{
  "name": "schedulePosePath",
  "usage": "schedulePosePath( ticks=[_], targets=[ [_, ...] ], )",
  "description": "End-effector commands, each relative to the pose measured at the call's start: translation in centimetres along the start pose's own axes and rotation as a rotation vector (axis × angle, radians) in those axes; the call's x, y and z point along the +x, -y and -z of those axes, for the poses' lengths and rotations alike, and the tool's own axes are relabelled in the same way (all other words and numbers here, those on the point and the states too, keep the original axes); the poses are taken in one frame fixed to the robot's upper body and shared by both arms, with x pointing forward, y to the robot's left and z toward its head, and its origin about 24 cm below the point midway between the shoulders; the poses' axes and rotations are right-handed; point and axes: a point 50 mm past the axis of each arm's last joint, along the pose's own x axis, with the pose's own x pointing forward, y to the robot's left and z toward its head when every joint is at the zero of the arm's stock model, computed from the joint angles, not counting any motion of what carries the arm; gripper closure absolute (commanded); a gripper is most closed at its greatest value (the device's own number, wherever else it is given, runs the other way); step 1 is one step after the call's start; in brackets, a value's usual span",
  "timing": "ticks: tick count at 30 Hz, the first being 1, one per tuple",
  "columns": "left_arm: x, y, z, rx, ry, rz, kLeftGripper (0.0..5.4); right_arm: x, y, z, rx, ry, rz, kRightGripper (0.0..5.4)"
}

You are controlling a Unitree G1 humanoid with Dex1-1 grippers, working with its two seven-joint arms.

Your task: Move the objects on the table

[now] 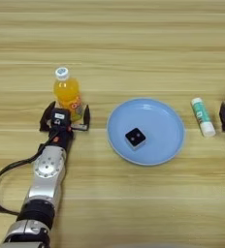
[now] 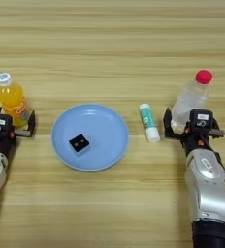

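Note:
An orange-drink bottle (image 1: 67,94) with a white cap stands upright at the left of the table (image 1: 134,43). My left gripper (image 1: 67,118) is open, one finger on each side of the bottle's base. At the right stands a clear water bottle (image 2: 188,100) with a red cap. My right gripper (image 2: 192,127) is open around its base, and the left finger is close against the bottle. A tiny black square block (image 2: 79,143) lies inside the round blue plate (image 2: 109,121) between the two arms.
A white stick with a green label (image 2: 149,122) lies flat between the plate and the water bottle. A black cable (image 1: 0,186) loops beside my left forearm. Bare wood stretches across the far half of the table.

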Motion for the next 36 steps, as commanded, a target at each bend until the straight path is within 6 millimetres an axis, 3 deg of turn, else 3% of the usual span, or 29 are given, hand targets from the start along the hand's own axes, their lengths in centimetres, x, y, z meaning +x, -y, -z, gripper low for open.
schedulePosePath(
  ticks=[1,20,36],
  targets=[
    [-0.3,-0.4,0.1,-0.016,0.007,-0.040,0.03,0.1,0.5,-0.5,-0.008,0.019,0.004,0.00],
    [-0.6,1.5,-0.2,-0.044,0.029,-0.028,0.03,1.4,1.3,-0.8,-0.027,0.062,0.033,0.00],
    [-0.4,1.9,-0.5,-0.054,0.031,-0.052,0.03,2.3,1.8,-1.4,-0.044,0.083,0.039,0.00]
  ],
)
